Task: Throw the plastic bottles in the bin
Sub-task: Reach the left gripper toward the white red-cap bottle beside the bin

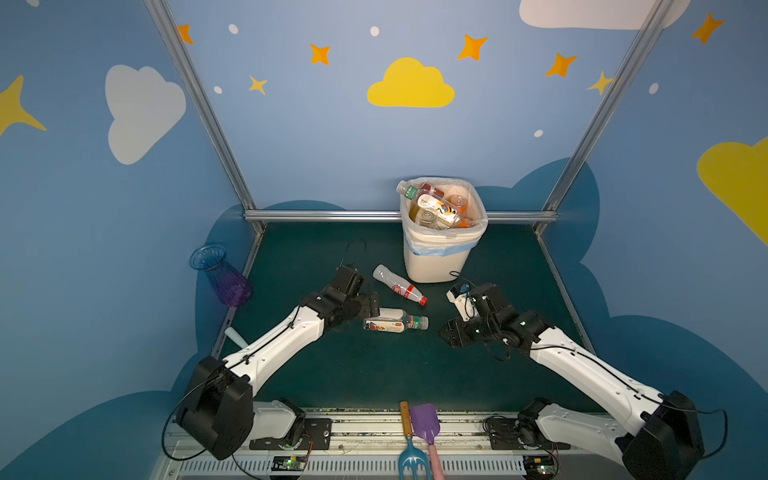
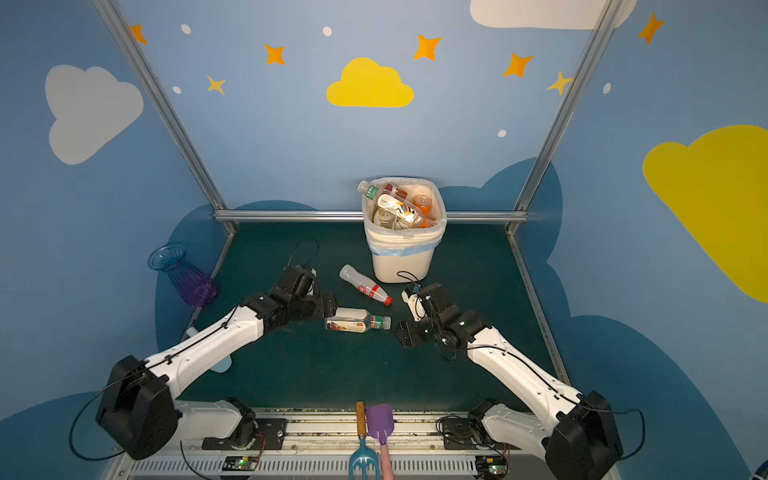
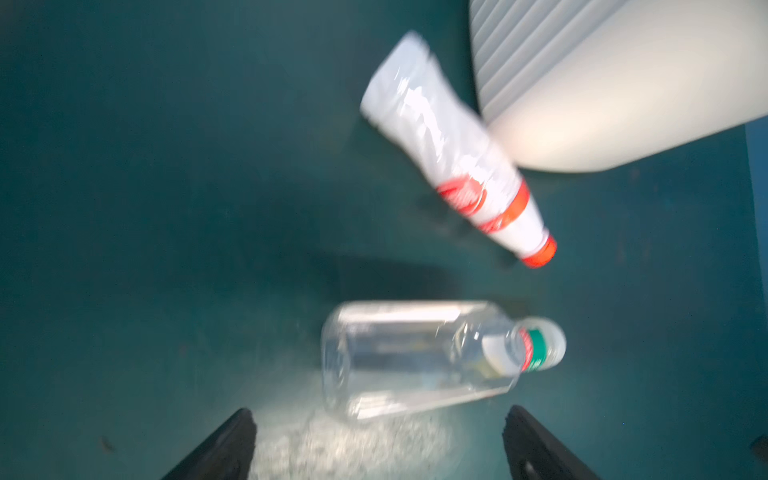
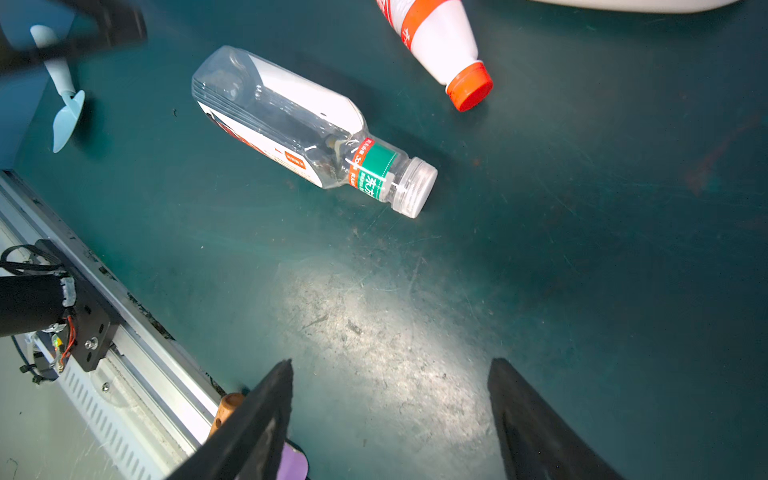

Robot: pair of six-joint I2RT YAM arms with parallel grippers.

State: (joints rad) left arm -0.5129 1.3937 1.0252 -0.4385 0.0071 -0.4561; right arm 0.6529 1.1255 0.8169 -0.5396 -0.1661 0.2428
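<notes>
Your left gripper (image 3: pixel 378 417) spreads wide and empty at the base of the clear bottle (image 1: pixel 395 324), on the bench (image 1: pixel 353 374) before the bin (image 1: pixel 436 266). The white bottle (image 1: pixel 397 286) lies closer to the bin. Your right gripper (image 4: pixel 390 368) is wide, empty too.

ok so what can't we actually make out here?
- Bin, both top views: the bottles piled on top hide whatever lies beneath, so no full count.
- White bottle, left wrist view: motion blur, label unreadable. The right wrist view cuts off its base at the frame edge.
- Pale blue tool, both top views: mostly under the left arm, type unclear.
</notes>
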